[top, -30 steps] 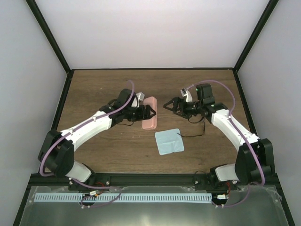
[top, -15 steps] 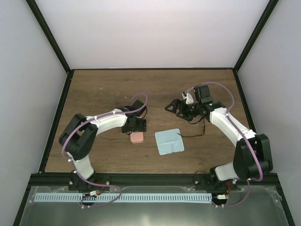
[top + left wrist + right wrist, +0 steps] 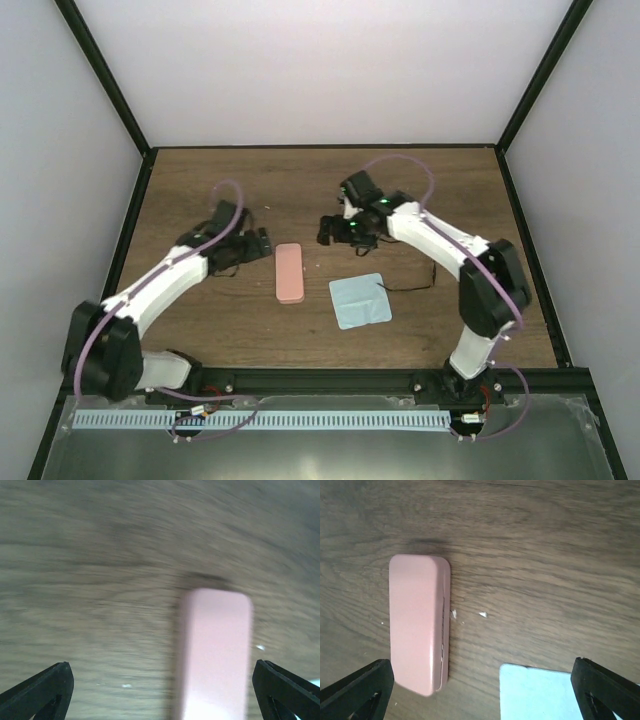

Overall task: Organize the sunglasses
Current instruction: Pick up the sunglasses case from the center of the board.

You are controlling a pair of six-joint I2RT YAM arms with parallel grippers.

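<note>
Sunglasses are hard to read from my end. All the overhead cam gives me is a thin black wiry line on the tabletop, well back from my right pincer toward its arm's base, with the light blue cloth lying at its left end. It's too small to pick out any lenses, so calling it a temple arm is my guess. Neither wrist cam shows them.

Both pincers are spread wide and holding nothing. The left pincer sits just beside the salmon-pink case without touching it. In its blurry wrist cam, the case lies ahead between the fingertips. The right pincer hangs on the case's other side. Its cam looks down on the case, off to the left of its fingers, with a corner of the cloth nearer in. The case is lying flat and looks shut, with the lid seam on the right pincer's side.

My read is that we're between steps, with nothing grabbed. Next I'd swing the right pincer left to the case. The left one would draw away.
</note>
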